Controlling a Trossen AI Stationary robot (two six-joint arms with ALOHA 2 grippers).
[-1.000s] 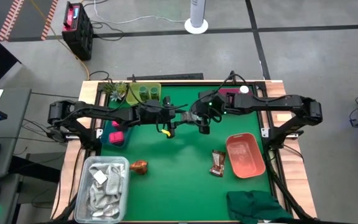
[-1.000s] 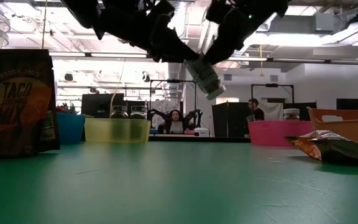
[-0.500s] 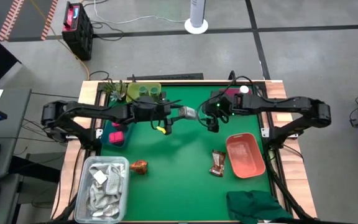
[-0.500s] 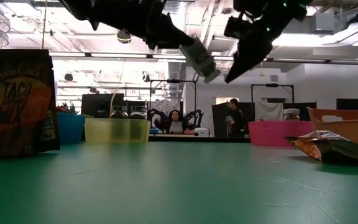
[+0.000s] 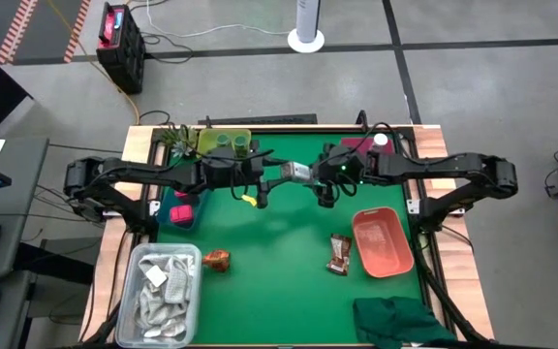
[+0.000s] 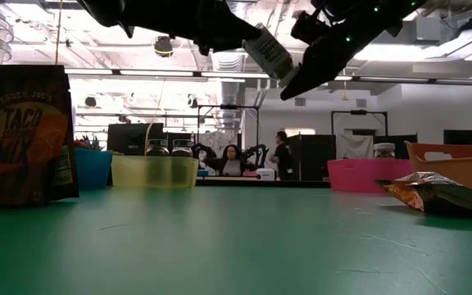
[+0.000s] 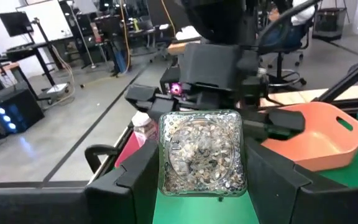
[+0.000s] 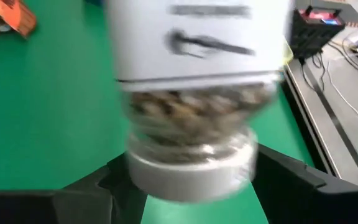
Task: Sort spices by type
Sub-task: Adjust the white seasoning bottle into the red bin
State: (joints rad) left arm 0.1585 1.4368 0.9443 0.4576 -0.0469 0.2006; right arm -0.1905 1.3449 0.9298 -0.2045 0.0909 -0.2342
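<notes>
Overhead, one white-capped bottle (image 5: 296, 174) spans two end effectors, left (image 5: 277, 175) and right (image 5: 320, 178).

A clear plastic tub (image 5: 160, 294) of white rags (image 5: 166, 287) sat at the near left corner of the green worktop (image 5: 279, 252). A dark green cloth (image 5: 395, 323) lay at the near right corner, well apart from the tub. Beyond the cloth stood an orange tray (image 5: 384, 241). At the far edge stood a yellow-green bin (image 5: 223, 143) and a pink bin (image 5: 358, 146). Two people (image 6: 234, 159) showed in the room behind.
</notes>
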